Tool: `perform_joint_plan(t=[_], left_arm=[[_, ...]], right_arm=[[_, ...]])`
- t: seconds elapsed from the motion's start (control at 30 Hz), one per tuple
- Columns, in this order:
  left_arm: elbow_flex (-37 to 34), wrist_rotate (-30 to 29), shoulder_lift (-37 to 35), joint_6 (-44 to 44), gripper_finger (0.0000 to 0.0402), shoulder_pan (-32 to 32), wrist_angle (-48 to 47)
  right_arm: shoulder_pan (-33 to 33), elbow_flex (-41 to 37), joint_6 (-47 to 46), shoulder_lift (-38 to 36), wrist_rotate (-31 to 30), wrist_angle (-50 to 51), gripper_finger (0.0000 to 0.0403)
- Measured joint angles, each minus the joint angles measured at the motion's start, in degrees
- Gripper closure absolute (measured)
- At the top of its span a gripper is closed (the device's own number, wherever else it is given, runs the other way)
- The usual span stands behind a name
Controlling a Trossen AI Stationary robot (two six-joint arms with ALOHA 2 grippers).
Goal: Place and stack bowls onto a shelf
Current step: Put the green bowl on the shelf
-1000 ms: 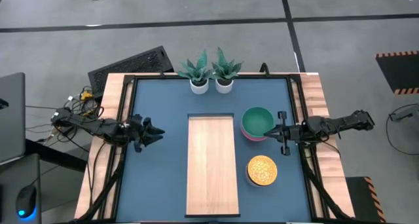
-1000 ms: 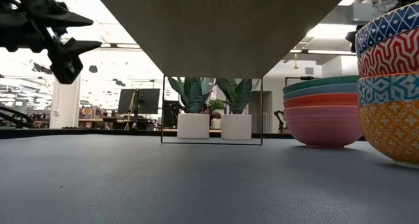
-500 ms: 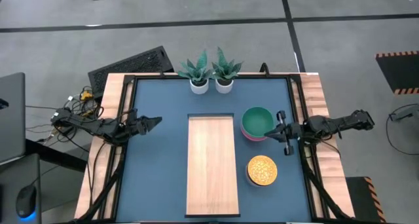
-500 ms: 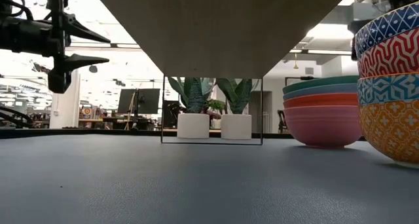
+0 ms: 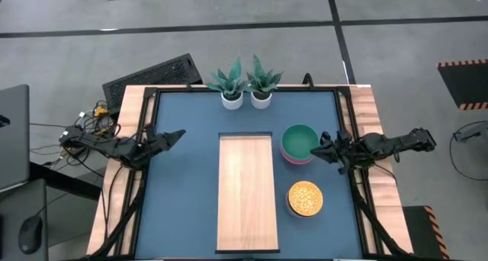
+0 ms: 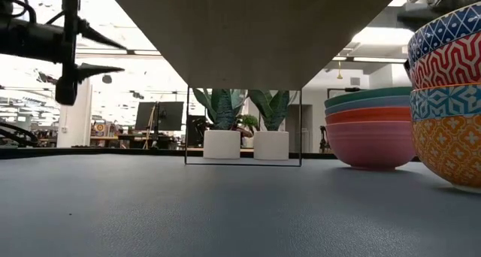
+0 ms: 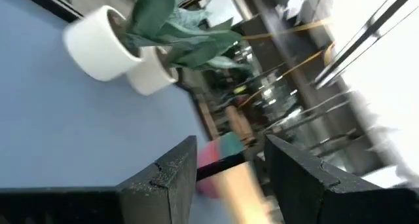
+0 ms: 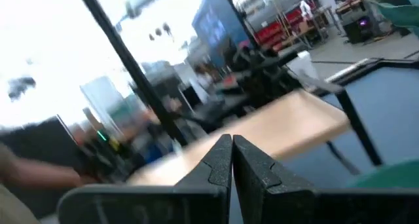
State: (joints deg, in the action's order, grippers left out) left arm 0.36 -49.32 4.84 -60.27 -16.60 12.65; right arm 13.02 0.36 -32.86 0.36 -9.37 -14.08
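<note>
Turning toward the stacked teal-topped plastic bowls [image 5: 299, 143], the right tool [image 5: 323, 149] is now pressed together.
Left tool [image 5: 174, 136], spread, has swung toward the back; the light wooden shelf [image 5: 245, 191] is bare.

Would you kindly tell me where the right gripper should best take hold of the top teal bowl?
Probably by its rim on the side facing the right gripper. The teal bowl sits upright and open atop a nested stack, so the thin rim is exposed; one finger inside, one outside, coming from above.
</note>
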Motion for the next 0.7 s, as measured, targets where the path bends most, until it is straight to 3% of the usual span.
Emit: perform_joint_plan(t=[0.13,0.27,0.37,0.57,0.7], left_arm=[[0.19,1.88,0.0,1.49,0.0236,0.0,8.52],[3.71,2.99,0.09,5.98,0.0236,0.0,9.26],[7.39,2.31,0.54,9.13,0.0236,0.0,9.6],[14.47,0.26,4.66,14.07,0.0236,0.0,9.11],[18.77,-0.52,9.17,16.29,0.0236,0.0,8.76]], right_arm=[[0.0,1.09,-2.71,0.02,-1.16,-8.73,0.0363],[-0.04,6.46,0.44,-0.02,-6.02,-8.42,0.0363],[-0.04,12.38,1.2,1.04,-10.34,1.49,0.0363],[-0.09,27.39,-7.08,9.06,-26.5,31.92,0.0371],[-0.09,36.45,-11.23,16.22,-30.08,46.93,0.0382]])
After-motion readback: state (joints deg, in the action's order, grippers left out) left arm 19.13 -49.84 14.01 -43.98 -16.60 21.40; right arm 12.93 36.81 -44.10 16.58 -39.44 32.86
